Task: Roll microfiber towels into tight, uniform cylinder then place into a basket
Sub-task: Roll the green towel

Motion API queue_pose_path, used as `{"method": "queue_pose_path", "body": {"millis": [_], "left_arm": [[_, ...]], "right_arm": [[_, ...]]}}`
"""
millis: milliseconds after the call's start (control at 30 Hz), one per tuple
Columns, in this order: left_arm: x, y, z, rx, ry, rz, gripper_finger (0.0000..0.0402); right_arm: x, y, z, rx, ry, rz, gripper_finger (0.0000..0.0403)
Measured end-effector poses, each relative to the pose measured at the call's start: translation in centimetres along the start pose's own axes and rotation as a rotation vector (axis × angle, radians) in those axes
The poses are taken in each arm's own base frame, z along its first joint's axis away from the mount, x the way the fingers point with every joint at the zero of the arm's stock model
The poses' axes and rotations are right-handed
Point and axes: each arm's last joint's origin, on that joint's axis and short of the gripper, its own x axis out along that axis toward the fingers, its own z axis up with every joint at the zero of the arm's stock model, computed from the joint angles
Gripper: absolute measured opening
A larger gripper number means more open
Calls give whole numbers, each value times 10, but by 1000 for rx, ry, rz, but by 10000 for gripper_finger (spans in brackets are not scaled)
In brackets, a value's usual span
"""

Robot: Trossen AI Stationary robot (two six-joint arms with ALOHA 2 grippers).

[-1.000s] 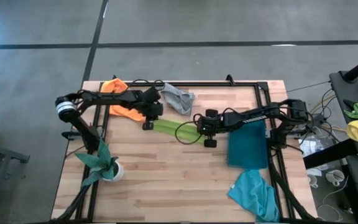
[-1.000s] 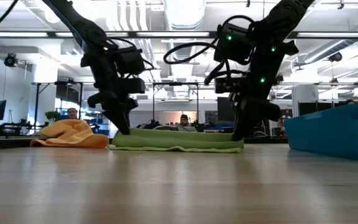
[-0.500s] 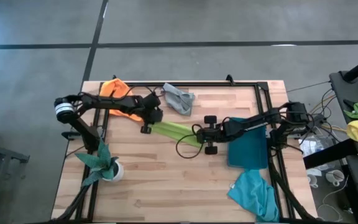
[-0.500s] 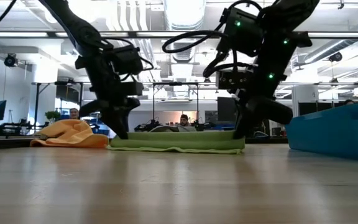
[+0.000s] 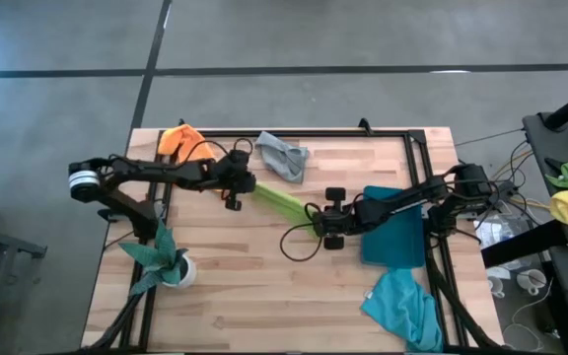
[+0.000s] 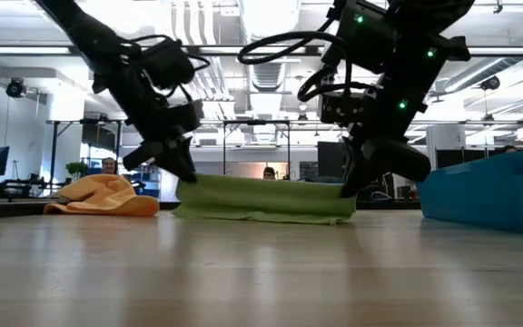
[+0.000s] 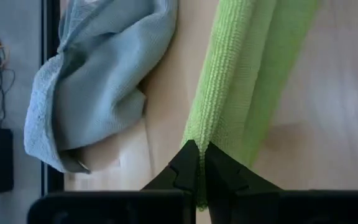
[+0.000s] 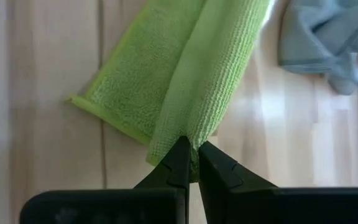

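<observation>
The green towel (image 5: pixel 282 202) is held up as a long strip, slanting from the left hand (image 5: pixel 235 187) down to the right hand (image 5: pixel 325 225). Each hand is pinched tight on one end – left on the far end, right on the near end. The strip's long way runs straight between them. The basket (image 5: pixel 394 229) sits just behind the right hand, so the right arm is nearer to it. The grey towel (image 5: pixel 282 156) and orange towel (image 5: pixel 177 138) wait near the left hand – not yet rolled.

My right arm hides part of the basket (image 5: pixel 394 237); the turquoise towel (image 5: pixel 402 308) runs off the near edge in the high view.
</observation>
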Motion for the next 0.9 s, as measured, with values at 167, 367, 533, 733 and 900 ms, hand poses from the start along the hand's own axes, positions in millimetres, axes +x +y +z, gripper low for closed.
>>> {"method": "queue_pose_path", "body": {"millis": [167,367,533,733,900], "left_arm": [[7,-14,-15,8,37,-32,0],[19,-22,-24,14,87,-44,0],[22,-22,-23,10,75,-17,0],[17,-11,-13,7,18,86,0],[18,-6,-9,69,-35,144,0]], "right_arm": [[-2,-1,7,24,-47,-4,13],[-3,-1,13,56,-95,0,13],[-3,-1,13,60,-93,2,13],[-2,0,10,56,-78,3,13],[-1,1,9,139,-76,9,13]]}}
